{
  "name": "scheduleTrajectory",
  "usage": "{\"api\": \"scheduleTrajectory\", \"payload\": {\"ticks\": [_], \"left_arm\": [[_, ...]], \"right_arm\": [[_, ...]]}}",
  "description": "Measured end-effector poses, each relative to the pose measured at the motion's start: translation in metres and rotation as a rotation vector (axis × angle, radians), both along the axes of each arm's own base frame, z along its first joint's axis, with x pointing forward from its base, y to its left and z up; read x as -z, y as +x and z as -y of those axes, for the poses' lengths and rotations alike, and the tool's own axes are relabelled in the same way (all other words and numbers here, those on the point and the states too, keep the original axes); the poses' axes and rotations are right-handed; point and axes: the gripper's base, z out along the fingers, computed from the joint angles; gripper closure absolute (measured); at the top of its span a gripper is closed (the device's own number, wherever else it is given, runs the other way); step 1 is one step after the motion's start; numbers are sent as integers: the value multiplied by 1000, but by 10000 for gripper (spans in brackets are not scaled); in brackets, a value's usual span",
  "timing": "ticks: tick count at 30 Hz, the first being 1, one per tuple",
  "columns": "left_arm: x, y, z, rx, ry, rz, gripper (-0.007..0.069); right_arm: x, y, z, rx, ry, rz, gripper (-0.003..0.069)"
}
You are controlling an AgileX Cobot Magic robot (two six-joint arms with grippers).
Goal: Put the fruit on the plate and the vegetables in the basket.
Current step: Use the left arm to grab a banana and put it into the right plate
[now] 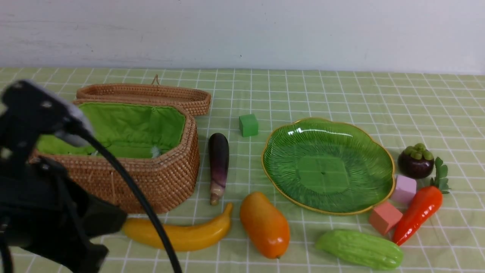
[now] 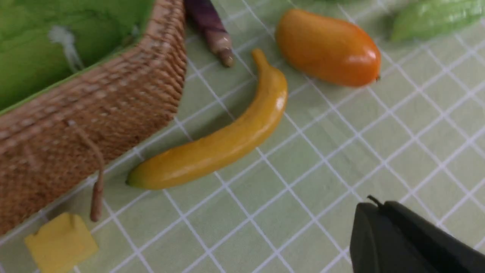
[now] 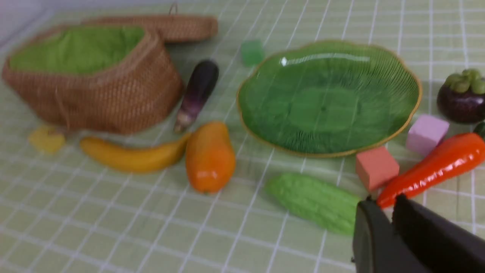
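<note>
The banana (image 1: pixel 182 235), mango (image 1: pixel 265 225) and eggplant (image 1: pixel 219 163) lie on the cloth between the wicker basket (image 1: pixel 166 174) and the empty green plate (image 1: pixel 326 167), and the bitter gourd in front of the plate. The mangosteen (image 1: pixel 415 161) and carrot (image 1: pixel 418 212) lie right of the plate. My left gripper (image 2: pixel 373 206) is shut and empty, above bare cloth near the banana (image 2: pixel 219 144). My right gripper (image 3: pixel 382 203) is nearly shut, hovering by the carrot's tip (image 3: pixel 428 170) and the bitter gourd (image 3: pixel 314 201). Only the left arm (image 1: pixel 45 212) shows in the front view.
The basket's flat lid (image 1: pixel 151 94) lies behind the basket. A green cube (image 1: pixel 248 125) sits left of the plate. Pink (image 1: pixel 404 188) and red (image 1: pixel 385 217) cubes sit beside the carrot. A yellow cube (image 2: pixel 60 242) lies by the basket's near corner. A white wall stands behind the table.
</note>
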Motion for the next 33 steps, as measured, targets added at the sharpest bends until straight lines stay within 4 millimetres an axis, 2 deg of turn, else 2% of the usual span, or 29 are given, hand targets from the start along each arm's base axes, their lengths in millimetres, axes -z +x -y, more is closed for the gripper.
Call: {"api": "scheduleTrajectory", "payload": {"ticks": [1, 4, 5, 7, 9, 12, 13, 14, 17, 18, 20, 26, 33], "left_arm": [[0, -1, 1, 9, 0, 0, 638], [31, 12, 30, 170, 174, -71, 638], [32, 13, 31, 170, 181, -74, 638], [52, 23, 45, 225, 251, -103, 630], [66, 33, 54, 257, 297, -114, 591], [82, 48, 62, 317, 365, -118, 466], [83, 49, 63, 321, 368, -118, 456], [88, 56, 67, 361, 394, -117, 352], [95, 68, 75, 425, 422, -90, 191], [96, 69, 76, 433, 425, -87, 182], [101, 80, 83, 458, 433, -47, 102], [109, 98, 91, 476, 466, 38, 82], [139, 111, 93, 535, 565, 30, 141]], "right_arm": [[-1, 1, 0, -9, -14, -3, 574], [-14, -5, -1, -114, -141, -3, 574], [-14, -5, -1, -114, -141, -3, 573], [-20, -9, -2, -176, -188, 34, 573], [-21, -11, -4, -210, -198, 53, 573], [-22, -12, -7, -250, -196, 60, 572], [-21, -12, -7, -253, -196, 59, 572], [-22, -13, -8, -270, -191, 60, 572], [-22, -14, -9, -279, -188, 61, 572], [-22, -14, -9, -280, -189, 62, 572], [-22, -14, -9, -283, -188, 60, 571], [-21, -16, -11, -304, -166, 45, 566], [-21, -18, -14, -326, -140, 31, 564]]}}
